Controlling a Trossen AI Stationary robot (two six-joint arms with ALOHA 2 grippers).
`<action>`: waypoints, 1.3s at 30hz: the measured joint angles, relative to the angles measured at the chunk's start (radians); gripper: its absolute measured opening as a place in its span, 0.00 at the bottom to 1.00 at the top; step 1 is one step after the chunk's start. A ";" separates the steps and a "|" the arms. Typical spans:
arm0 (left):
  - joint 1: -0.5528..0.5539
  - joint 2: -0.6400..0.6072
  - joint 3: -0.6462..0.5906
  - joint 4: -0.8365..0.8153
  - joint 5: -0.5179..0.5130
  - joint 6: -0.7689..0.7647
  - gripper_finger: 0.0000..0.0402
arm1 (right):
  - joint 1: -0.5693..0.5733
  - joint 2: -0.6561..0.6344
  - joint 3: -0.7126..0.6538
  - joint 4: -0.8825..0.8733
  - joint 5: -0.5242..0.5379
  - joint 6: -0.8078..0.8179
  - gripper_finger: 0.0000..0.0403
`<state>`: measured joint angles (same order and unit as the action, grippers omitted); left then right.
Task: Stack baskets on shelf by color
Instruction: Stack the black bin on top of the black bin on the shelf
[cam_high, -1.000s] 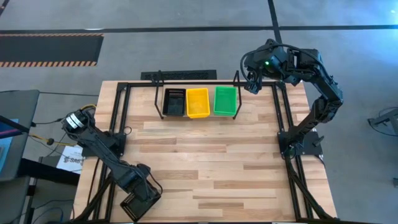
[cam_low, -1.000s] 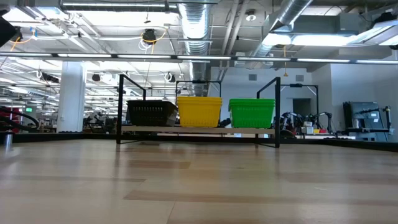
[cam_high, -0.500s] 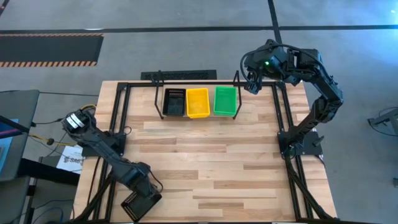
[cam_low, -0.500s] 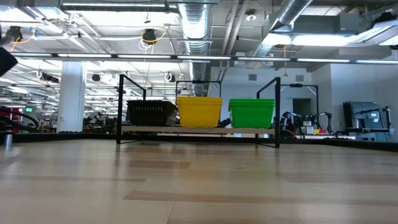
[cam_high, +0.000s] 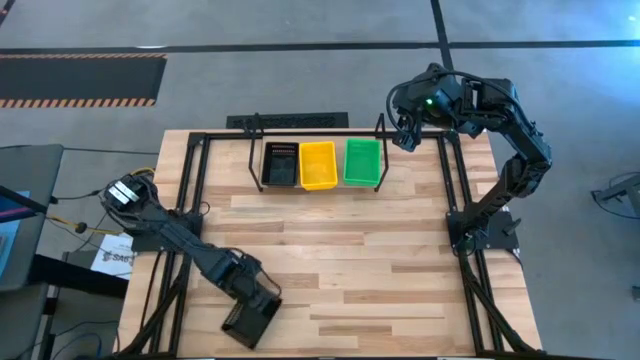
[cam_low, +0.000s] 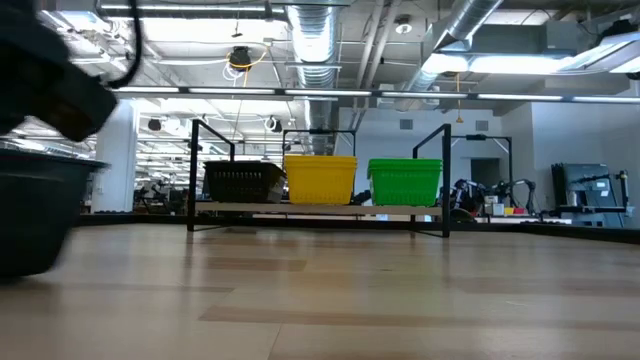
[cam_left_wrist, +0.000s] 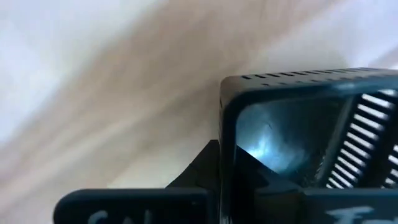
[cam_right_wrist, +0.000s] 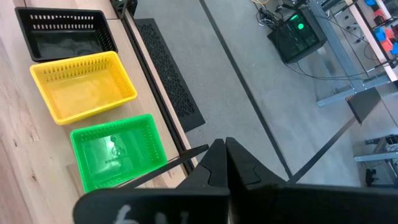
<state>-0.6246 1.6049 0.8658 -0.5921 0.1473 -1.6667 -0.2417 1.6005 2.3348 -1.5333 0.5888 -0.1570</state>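
One left end effector low, clamped on black basket | right end effector raised, fingers together

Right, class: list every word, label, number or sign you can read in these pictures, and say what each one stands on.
Nothing can be read in full.
White lettering on the left gripper, which holds a black plastic mesh basket: cut off by the picture's edge, unreadable.
White mark on the right gripper: cut off, unreadable.
Dark print on the white paper sheet beside the table: too small to read.
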 joint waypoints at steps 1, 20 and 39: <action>0.016 -0.004 0.000 0.000 -0.023 0.010 0.00 | 0.000 0.000 0.000 0.000 0.000 0.000 0.00; 0.424 -0.467 0.223 -0.300 -1.005 0.242 0.00 | -0.001 0.000 0.000 -0.007 0.000 0.000 0.00; 1.027 -0.392 0.254 -0.131 -0.524 0.734 0.00 | -0.001 0.000 0.000 0.000 0.001 0.002 0.00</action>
<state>0.4019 1.2133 1.1198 -0.7234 -0.3771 -0.9324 -0.2424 1.6005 2.3348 -1.5330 0.5902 -0.1552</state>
